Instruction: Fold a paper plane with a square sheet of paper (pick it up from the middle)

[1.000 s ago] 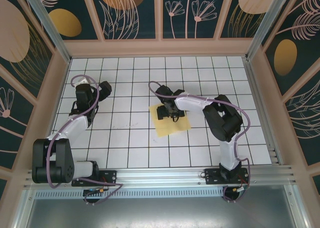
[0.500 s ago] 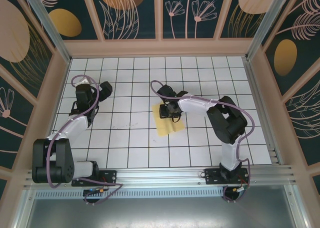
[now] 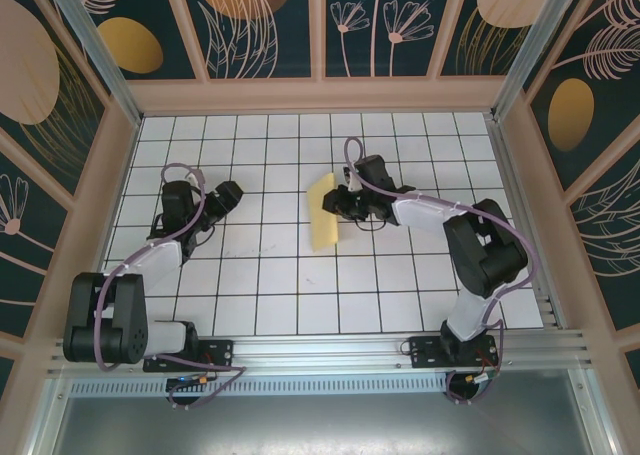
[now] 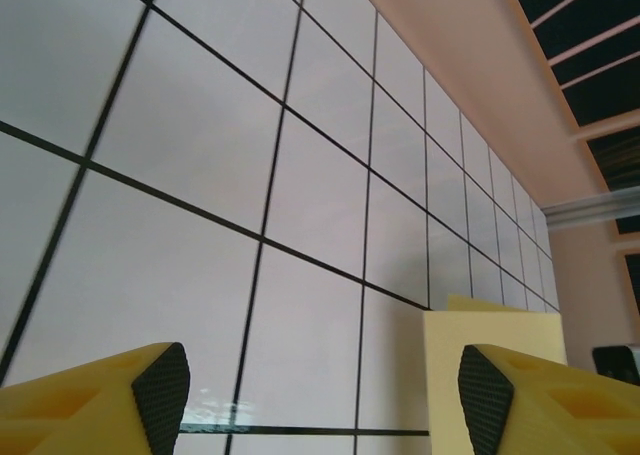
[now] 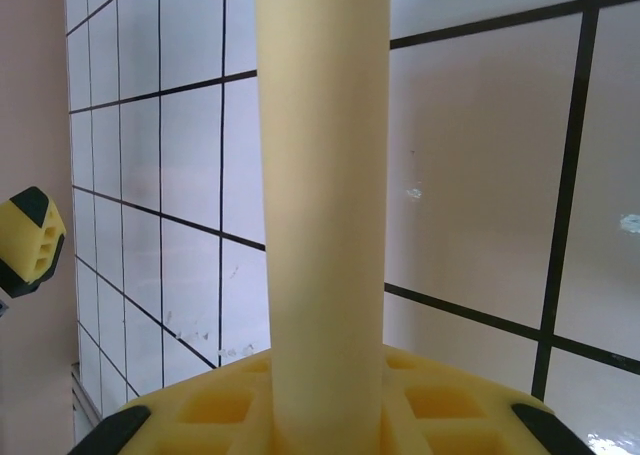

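Vs. a sec ago: the square sheet of paper (image 3: 322,218) lay flat about mid-bench, three corners showing, under the right tool (image 3: 343,203). From above we now see it as a narrow pale yellow strip, raised off the bench (image 3: 270,295) and running from that tool toward the near edge. The right tool has shifted toward the far edge, w/ its arm stretched out more. The left tool (image 3: 232,193) has come in from the left edge toward the ctr. It points at the sheet but is well apart from it.

Right wrist cam: the sheet (image 5: 320,175) rises as a curved band from btw the yellow pads of the right tool (image 5: 325,415), so we read that tool as pinching the paper. The left tool's fingertip (image 5: 30,240) shows at the left, apart from the sheet.

Left wrist cam: the left tool (image 4: 322,400) has its fingers (image 4: 160,390) spread wide, w/ bare tile btw them. The sheet (image 4: 490,327) stands upright beyond, over the white tiles. We can't tell whether its lower edge touches the bench.
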### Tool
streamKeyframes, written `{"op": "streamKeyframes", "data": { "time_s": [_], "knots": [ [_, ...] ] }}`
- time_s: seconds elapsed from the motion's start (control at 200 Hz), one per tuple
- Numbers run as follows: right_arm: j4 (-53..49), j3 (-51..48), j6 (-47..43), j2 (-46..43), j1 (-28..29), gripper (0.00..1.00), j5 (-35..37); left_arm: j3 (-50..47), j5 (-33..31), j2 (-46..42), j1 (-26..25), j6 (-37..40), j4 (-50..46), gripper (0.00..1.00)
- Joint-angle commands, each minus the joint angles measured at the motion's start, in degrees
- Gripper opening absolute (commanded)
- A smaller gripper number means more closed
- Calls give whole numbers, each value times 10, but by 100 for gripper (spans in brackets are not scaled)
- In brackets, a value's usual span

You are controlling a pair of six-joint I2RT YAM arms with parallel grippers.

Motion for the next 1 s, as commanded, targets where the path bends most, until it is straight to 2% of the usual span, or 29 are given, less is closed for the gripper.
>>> {"op": "streamKeyframes", "data": {
  "time_s": [0.0,0.275,0.59,0.826,0.996],
  "knots": [
    [42,-14,4,19,1,26,-36,12,17,1,-30,-16,0,72],
    [32,-39,-23,41,-54,26,-46,13,19,45,-97,-49,44,60],
    [22,-51,-34,48,-76,28,-33,105,-32,134,-197,-45,33,46],
    [7,-45,-37,60,-78,30,-30,185,-42,216,-264,-41,26,26],
    [-1,-37,-42,77,-78,28,-38,235,-39,293,-283,-30,9,11]
  ]
}}
